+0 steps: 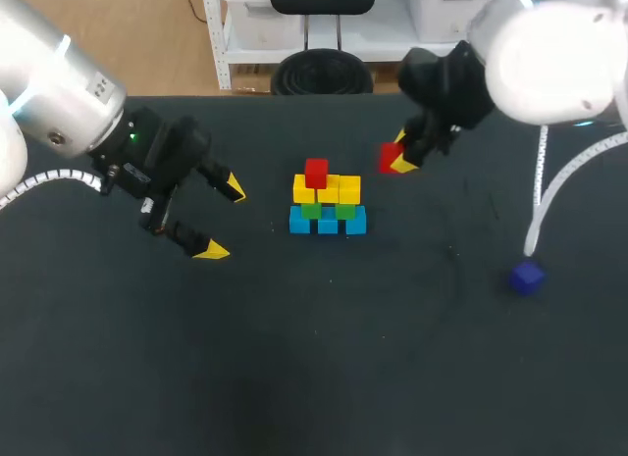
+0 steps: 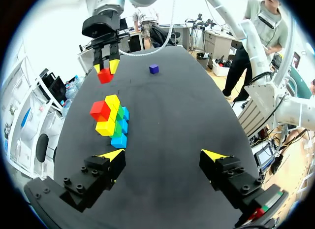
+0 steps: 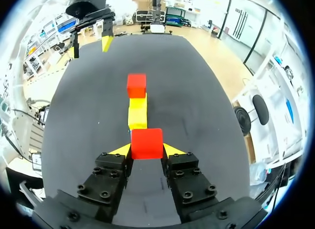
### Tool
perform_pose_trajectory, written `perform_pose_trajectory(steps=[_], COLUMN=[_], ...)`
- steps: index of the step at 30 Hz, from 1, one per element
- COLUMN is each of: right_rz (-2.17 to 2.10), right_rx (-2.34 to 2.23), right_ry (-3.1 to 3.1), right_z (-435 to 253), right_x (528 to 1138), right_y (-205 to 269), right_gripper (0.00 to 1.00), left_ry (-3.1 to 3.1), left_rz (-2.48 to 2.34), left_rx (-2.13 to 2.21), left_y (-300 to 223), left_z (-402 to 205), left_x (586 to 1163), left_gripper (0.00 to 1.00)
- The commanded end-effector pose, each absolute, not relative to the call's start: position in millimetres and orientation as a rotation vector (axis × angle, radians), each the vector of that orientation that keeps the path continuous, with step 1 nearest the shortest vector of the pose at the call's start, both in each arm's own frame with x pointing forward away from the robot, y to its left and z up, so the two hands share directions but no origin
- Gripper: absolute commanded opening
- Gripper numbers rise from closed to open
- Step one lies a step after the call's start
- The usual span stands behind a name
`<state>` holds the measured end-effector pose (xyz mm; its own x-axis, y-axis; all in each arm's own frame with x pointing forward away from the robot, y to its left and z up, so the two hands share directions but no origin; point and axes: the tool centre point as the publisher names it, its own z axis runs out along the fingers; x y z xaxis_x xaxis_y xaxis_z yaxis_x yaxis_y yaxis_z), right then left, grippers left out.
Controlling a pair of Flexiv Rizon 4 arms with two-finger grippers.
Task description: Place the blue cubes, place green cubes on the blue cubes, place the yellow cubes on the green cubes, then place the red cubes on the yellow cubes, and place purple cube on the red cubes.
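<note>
A stack (image 1: 328, 201) stands mid-table: blue cubes (image 1: 328, 222) at the base, green cubes (image 1: 344, 210) on them, yellow cubes (image 1: 329, 189) above, and one red cube (image 1: 316, 172) on top at the left. My right gripper (image 1: 402, 154) is shut on a second red cube (image 1: 392, 158), held above the table to the right of the stack; in the right wrist view this red cube (image 3: 146, 143) sits between the fingers with the stack (image 3: 137, 107) ahead. A purple cube (image 1: 527, 278) lies at the right. My left gripper (image 1: 221, 219) stands open to the left of the stack, empty.
The purple cube (image 2: 154, 69) shows in the left wrist view, lying beyond the stack (image 2: 110, 119), with my right gripper (image 2: 106, 67) holding the red cube (image 2: 105, 75) near it. A white cable (image 1: 538, 196) hangs from my right arm over the table's right side.
</note>
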<state>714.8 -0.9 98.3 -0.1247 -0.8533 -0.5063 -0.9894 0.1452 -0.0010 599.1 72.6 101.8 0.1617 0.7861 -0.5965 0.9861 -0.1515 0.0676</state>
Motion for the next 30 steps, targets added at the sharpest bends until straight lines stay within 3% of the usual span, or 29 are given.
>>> perform_pose_trajectory(steps=[1, 30], right_rz=[0.482, 0.513], right_rx=[-1.753, -1.769], right_ry=[2.052, 2.018], right_z=[97, 99], right_x=[716, 696], right_y=[9, 56], right_gripper=[0.00, 0.00], left_ry=[1.677, 1.677], left_rz=[-0.599, -0.599], left_rx=[2.001, 2.001], left_y=[73, 73], left_z=[102, 102], left_x=[599, 599], left_gripper=[1.00, 1.00])
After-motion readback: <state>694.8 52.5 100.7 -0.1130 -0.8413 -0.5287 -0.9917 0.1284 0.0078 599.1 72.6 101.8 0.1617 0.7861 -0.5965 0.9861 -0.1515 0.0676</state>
